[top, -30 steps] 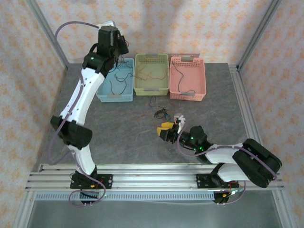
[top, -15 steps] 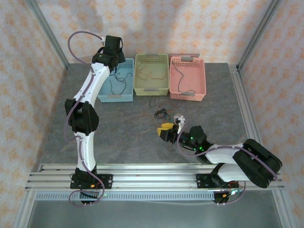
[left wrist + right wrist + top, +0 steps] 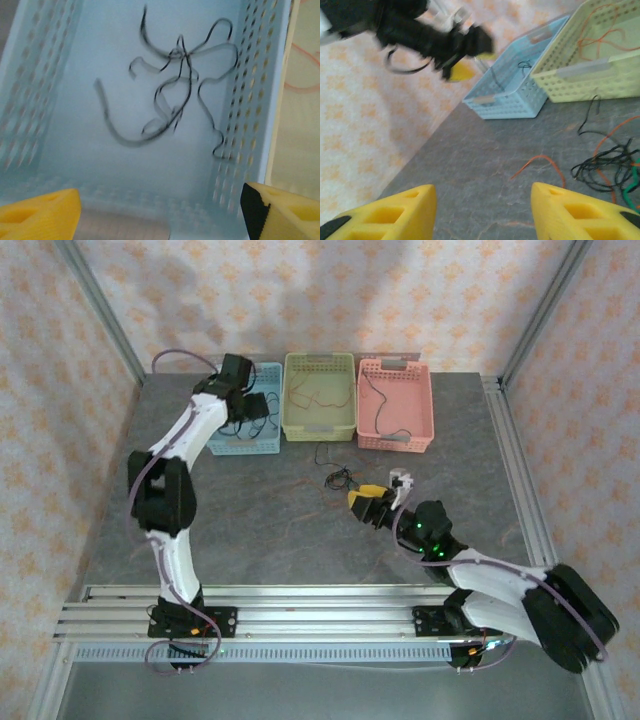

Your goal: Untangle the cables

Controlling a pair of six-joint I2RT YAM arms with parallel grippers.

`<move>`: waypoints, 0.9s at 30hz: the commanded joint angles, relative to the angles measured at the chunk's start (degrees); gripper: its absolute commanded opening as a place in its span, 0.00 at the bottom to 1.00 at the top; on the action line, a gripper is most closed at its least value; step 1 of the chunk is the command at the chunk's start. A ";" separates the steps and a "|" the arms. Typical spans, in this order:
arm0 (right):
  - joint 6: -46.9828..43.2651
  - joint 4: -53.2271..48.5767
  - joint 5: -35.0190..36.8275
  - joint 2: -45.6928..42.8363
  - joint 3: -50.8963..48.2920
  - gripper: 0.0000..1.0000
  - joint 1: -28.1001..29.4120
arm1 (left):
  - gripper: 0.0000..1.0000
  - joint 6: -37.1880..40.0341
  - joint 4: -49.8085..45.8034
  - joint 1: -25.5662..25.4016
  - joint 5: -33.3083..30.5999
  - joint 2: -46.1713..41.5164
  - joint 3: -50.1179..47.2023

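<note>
Left gripper (image 3: 252, 406) hangs over the blue basket (image 3: 240, 447) at the far left of the table (image 3: 250, 530). From up here I cannot tell how its jaws stand. Next to that basket stand a yellow basket (image 3: 320, 430) and a pink basket (image 3: 395, 440), each with thin cables inside. A small tangle (image 3: 338, 478) of cables lies on the table in front of the yellow basket. The right gripper (image 3: 372, 502) sits low, just beside it on the near right.

From the left wrist, the left gripper (image 3: 160, 220) is spread wide with nothing between its yellow fingers. Beneath it, black cables (image 3: 175, 95) sprawl loose on the floor of the blue basket (image 3: 45, 75), one end against the right wall.

From the right wrist, the right gripper (image 3: 482, 215) has its fingers apart, holding nothing, low over the bare table (image 3: 470, 145). The tangle (image 3: 607, 167), black and orange with a bit of green, lies ahead to the right. A lone orange cable (image 3: 540, 162) curls on the table just left of it. Farther back are the blue basket (image 3: 505, 100) and yellow basket (image 3: 585, 82), with the left arm (image 3: 420, 30) a dark blur above.
</note>
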 commanded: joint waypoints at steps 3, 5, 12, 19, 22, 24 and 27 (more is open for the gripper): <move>-0.21 -26.58 10.39 -4.28 8.88 0.51 -1.44 | 0.85 -4.04 11.75 -0.03 2.39 -21.06 -19.83; -0.77 -31.03 11.10 -2.21 11.53 0.49 -1.99 | 0.85 -5.24 14.09 -0.08 3.69 -26.06 -26.08; -0.24 -43.22 8.22 13.30 24.24 0.40 -5.94 | 0.85 -6.64 24.00 -1.57 8.99 -36.83 -44.02; -1.31 -52.25 10.83 26.23 33.96 0.36 -7.84 | 0.84 -8.97 28.41 -3.11 9.41 -37.16 -49.18; -1.88 -55.22 11.47 29.37 37.28 0.37 -7.84 | 0.83 -8.68 28.66 -3.55 9.23 -37.08 -49.36; -2.22 -58.40 12.27 31.52 39.79 0.37 -7.84 | 0.83 -8.40 28.85 -3.64 9.11 -37.12 -49.56; -2.91 -61.57 12.31 33.58 42.14 0.37 -7.84 | 0.83 -8.13 29.60 -3.59 8.90 -37.22 -50.44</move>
